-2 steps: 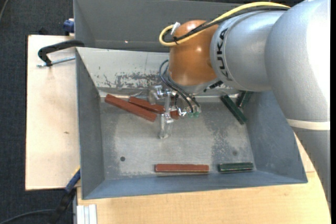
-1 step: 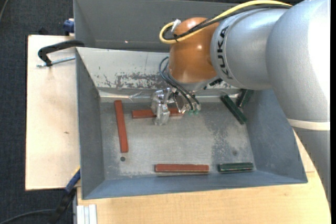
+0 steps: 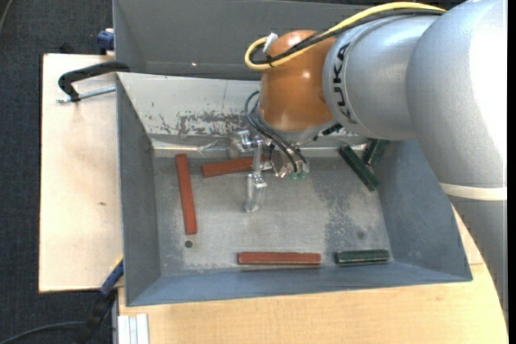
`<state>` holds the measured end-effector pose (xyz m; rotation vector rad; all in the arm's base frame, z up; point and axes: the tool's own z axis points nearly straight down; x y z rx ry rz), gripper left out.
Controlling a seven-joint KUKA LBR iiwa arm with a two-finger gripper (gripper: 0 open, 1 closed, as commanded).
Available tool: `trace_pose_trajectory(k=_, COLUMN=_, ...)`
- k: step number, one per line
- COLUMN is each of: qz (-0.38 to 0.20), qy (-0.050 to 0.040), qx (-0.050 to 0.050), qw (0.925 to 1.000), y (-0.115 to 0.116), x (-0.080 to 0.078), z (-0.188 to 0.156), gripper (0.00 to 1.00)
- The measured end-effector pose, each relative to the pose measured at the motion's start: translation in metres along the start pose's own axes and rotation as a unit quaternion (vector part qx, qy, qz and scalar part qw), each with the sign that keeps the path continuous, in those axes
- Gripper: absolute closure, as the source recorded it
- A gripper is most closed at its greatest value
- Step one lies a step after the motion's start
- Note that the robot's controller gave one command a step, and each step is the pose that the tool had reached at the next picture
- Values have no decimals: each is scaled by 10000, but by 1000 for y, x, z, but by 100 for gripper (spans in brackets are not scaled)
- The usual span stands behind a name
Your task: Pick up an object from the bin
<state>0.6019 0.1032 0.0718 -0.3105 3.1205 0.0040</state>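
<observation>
My arm (image 3: 427,76) is smooth silver-grey, lettered KUKA; an orange dome (image 3: 292,84) covers my wrist, a yellow cable (image 3: 355,17) crosses it, my gripper (image 3: 255,197) bare metal.

A grey metal bin (image 3: 133,197), on its floor three scattered red-brown sticks (image 3: 278,258) and three dark green sticks (image 3: 362,257).

The grey metal bin (image 3: 242,28) has a dark-speckled back wall. Three flat sticks (image 3: 186,193) are reddish-brown, three flat bars (image 3: 362,257) dark green.
</observation>
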Motion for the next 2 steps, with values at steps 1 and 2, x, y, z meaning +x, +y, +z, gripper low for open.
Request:
trace_pose_trajectory(k=1, qz=1, qy=8, qx=-1, qw=10000, y=0, x=1, z=1, gripper=100)
trace_pose_trajectory(k=2, qz=-392, qy=-50, qx=8, qw=9992, y=8, x=3, z=-163, gripper=100)
